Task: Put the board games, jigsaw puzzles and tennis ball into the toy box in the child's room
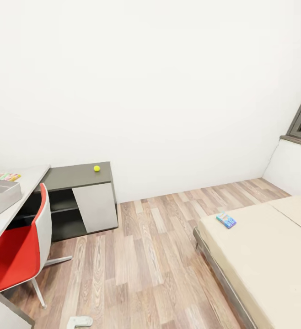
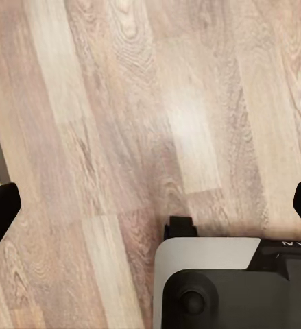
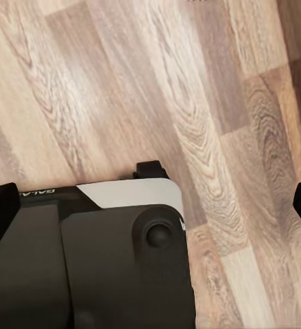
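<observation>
bedroom: toy box (image 1: 4, 194) cut off, puzzle (image 1: 4, 176) half-hidden.

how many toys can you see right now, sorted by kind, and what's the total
Board games: 1, blue, on the bed
Jigsaw puzzles: 1 colourful stack on the table, count unclear
Tennis balls: 1, on the grey cabinet
Total: 3 toys in view

tennis ball (image 1: 97, 168): yellow-green
board game (image 1: 226, 220): blue, printed
bed (image 1: 269, 256): beige mattress, dark grey frame
toy box (image 1: 2, 196): grey
counter (image 1: 77, 177): white and dark grey
chair (image 1: 20, 249): red seat, white shell
floor (image 1: 146, 256): brown wood grain planks
</observation>
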You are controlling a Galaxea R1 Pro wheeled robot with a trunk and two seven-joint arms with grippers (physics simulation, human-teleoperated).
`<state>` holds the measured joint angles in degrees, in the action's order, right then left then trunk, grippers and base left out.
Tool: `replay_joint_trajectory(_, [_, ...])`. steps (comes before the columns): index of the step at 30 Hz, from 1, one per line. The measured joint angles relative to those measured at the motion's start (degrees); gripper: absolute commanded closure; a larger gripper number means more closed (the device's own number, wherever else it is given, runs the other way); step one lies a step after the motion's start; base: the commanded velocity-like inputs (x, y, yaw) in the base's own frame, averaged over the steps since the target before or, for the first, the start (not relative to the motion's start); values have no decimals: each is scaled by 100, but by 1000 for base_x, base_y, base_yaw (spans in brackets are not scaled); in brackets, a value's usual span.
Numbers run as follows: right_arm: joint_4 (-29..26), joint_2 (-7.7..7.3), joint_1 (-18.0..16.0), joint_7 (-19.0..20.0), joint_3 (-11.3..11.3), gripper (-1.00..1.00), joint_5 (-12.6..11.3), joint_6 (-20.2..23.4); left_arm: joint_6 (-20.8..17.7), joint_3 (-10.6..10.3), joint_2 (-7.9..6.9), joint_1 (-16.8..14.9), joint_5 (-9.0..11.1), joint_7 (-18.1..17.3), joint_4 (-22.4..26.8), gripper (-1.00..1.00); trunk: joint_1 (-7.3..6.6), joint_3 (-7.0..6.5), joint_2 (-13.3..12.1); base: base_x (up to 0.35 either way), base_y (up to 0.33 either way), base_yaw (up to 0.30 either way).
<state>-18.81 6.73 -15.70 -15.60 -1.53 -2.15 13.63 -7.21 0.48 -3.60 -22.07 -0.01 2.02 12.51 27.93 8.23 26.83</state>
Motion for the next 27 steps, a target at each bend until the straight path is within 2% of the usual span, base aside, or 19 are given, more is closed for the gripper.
replay_joint_trajectory(17, [2,0,0,-2,0,-100,-7,0,1,-7,1,0,-5,-1,0,-100,-1,0,0,286,82,-281])
replay_joint_trajectory(27, [3,3,0,1,0,-100,-2,-5,0,-8,5,0,-4,0,0,-100,-1,0,0,297,144,-265])
